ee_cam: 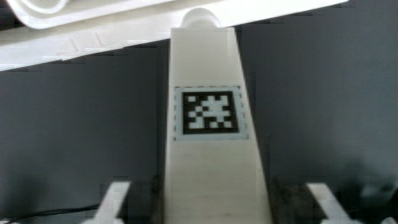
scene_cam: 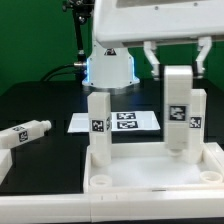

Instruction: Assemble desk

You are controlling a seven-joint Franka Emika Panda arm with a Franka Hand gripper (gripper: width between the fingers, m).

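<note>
Two chunky white plastic legs (scene_cam: 98,125) stand on the upturned white rimmed desk top (scene_cam: 150,180); a third is held above it. A fourth leg (scene_cam: 25,132) lies loose on the black bench (scene_cam: 45,105). My tool (scene_cam: 180,72) straddles one lifted leg (scene_cam: 178,110), closed on it.

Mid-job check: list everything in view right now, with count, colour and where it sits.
desk top: one, white, rimmed, flat on the table, nearest the exterior camera.
upright legs: three, white, tagged. This one stands at the desk top's far corner on the exterior view's left. Two are on the right, one held in the air by the gripper and one close beside it.
loose leg: one, white, tagged, lying on the table at the exterior view's left.
marker board: one, white, flat on the table beyond the desk top.
table: one, black.
robot base: one, white with a blue glow, at the back.
gripper: one, white, fingers either side of a leg's top; closed on it.
</note>
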